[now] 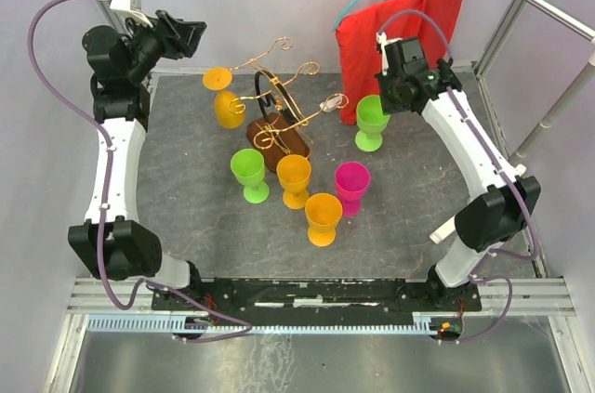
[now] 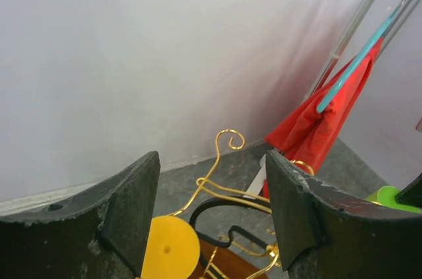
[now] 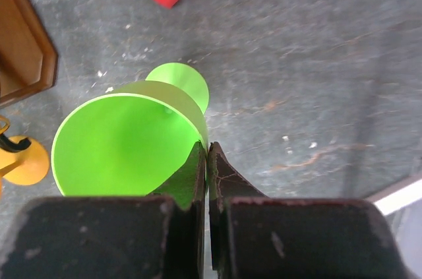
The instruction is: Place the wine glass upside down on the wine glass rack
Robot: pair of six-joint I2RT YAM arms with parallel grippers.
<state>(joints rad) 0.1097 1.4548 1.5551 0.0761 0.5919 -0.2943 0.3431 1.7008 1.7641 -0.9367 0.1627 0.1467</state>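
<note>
A light green wine glass (image 3: 125, 140) (image 1: 372, 122) is held upright above the grey mat at the right of the rack. My right gripper (image 3: 208, 154) is shut on its rim, one finger inside the bowl and one outside. The gold wire wine glass rack (image 1: 284, 100) rises from a brown wooden base (image 1: 279, 144) at the middle back. A yellow glass (image 1: 226, 100) hangs upside down on the rack's left arm, and its round foot (image 2: 168, 249) shows in the left wrist view. My left gripper (image 2: 212, 160) is open and empty, raised at the back left (image 1: 186, 37), facing the rack.
In front of the rack stand a green glass (image 1: 249, 175), two orange glasses (image 1: 294, 179) (image 1: 323, 218) and a pink glass (image 1: 352, 187). A red cloth (image 1: 400, 26) hangs on a teal hanger at the back right. Metal frame poles (image 1: 558, 114) run along the right side.
</note>
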